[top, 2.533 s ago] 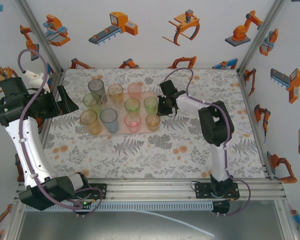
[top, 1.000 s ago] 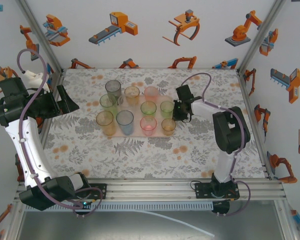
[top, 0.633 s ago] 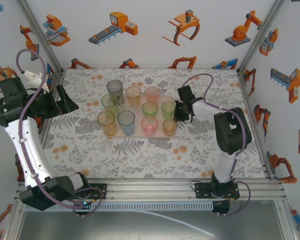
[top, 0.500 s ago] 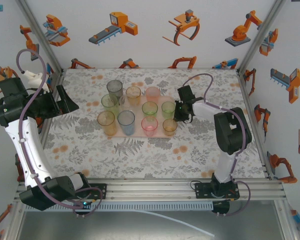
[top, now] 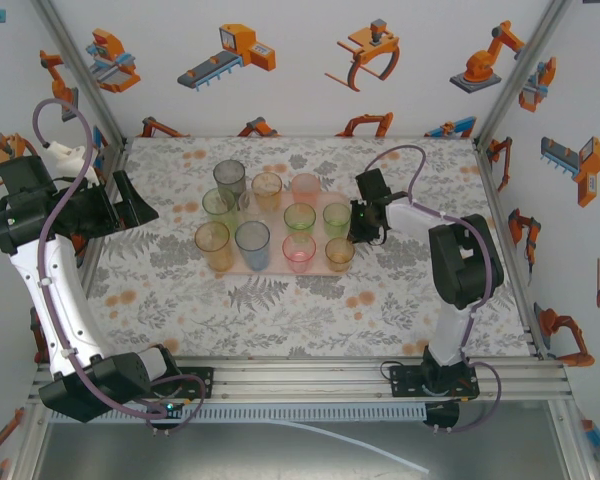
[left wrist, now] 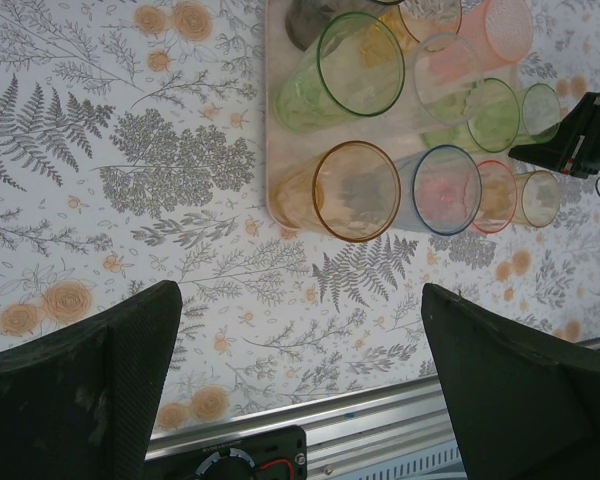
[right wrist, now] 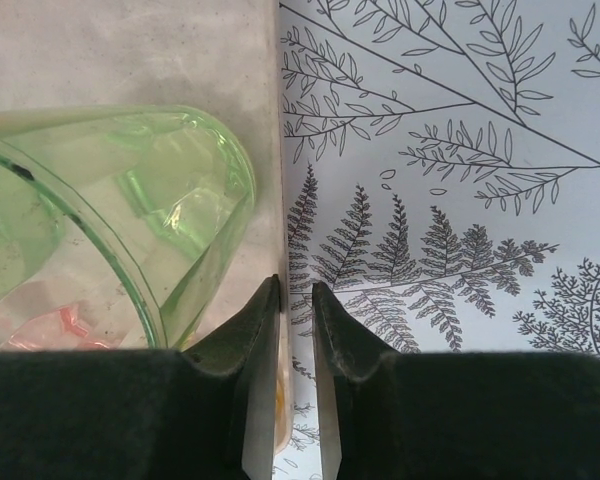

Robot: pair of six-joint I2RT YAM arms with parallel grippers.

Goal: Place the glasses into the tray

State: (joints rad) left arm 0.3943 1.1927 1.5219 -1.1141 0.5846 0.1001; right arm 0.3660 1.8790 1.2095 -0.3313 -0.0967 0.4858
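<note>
Tinted glasses (left wrist: 358, 190) upright on tray (left wrist: 283, 147), fern-print tablecloth (left wrist: 100, 150), left pincer (left wrist: 300, 300) spread wide

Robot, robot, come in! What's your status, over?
Left hand wide open, hovering left of tray. Right hand slightly open at tray's right rim. Glasses upright in tray. Green glass right beside that hand.

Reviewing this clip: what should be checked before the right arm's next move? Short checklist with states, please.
1. Glasses all on the tray: ok.
2. Every one upright: ok.
3. Right gripper jaws parted at the tray's right rim: ok, narrowly.
4. Right fingers clear of the green glass beside them: cannot tell.
5. Left gripper open, away from the tray: ok.
</note>
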